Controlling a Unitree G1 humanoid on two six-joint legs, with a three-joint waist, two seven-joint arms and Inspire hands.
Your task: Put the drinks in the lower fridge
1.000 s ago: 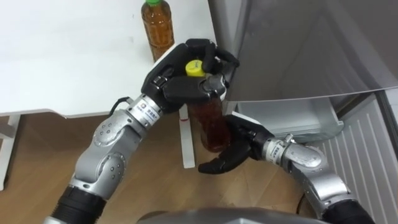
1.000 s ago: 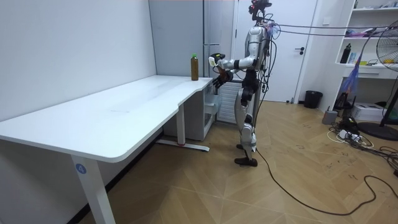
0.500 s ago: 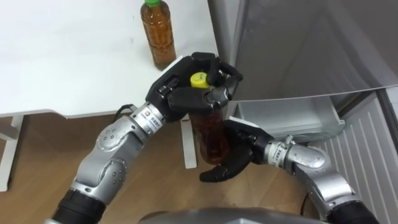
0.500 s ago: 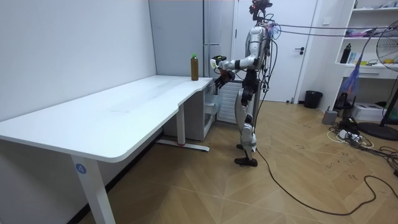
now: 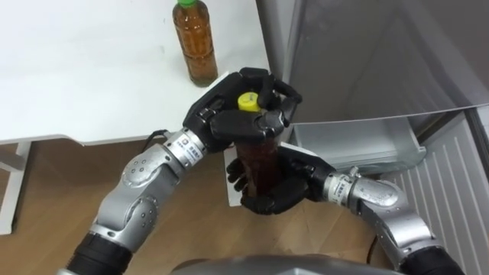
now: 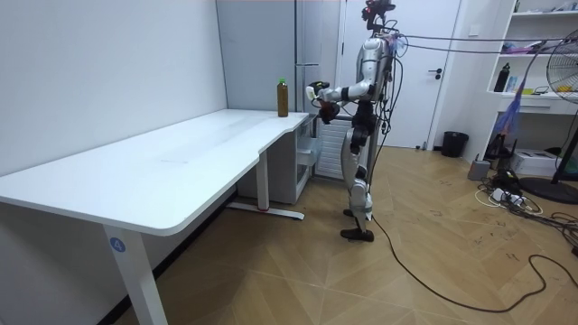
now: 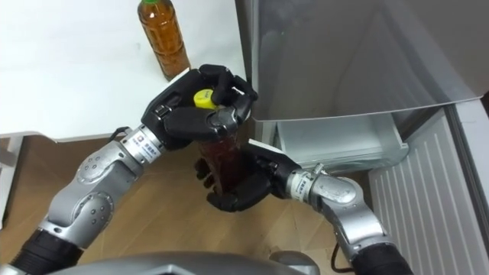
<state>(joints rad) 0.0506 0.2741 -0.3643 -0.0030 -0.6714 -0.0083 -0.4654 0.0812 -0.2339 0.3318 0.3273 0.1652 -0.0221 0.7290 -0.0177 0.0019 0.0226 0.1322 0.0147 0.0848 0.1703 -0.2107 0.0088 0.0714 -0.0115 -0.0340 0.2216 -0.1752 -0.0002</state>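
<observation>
Amber bottle in curled left hand above, right hand below.

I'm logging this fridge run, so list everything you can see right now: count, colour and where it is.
yellow-capped bottle: one, brown drink, held in the air in front of the fridge
green-capped bottle: one, brown drink, upright on the table corner near the fridge
table: one, white, on the robot's left
fridge: one, grey, ahead of the robot
lower compartment: one, white inside, open, under the grey front
waste bin: one, black, on the floor by the door, at the room view's right
floor: wood-coloured, underfoot
left hand: black, curled over the yellow-capped bottle's top
right hand: black, curled round the same bottle's lower part
</observation>
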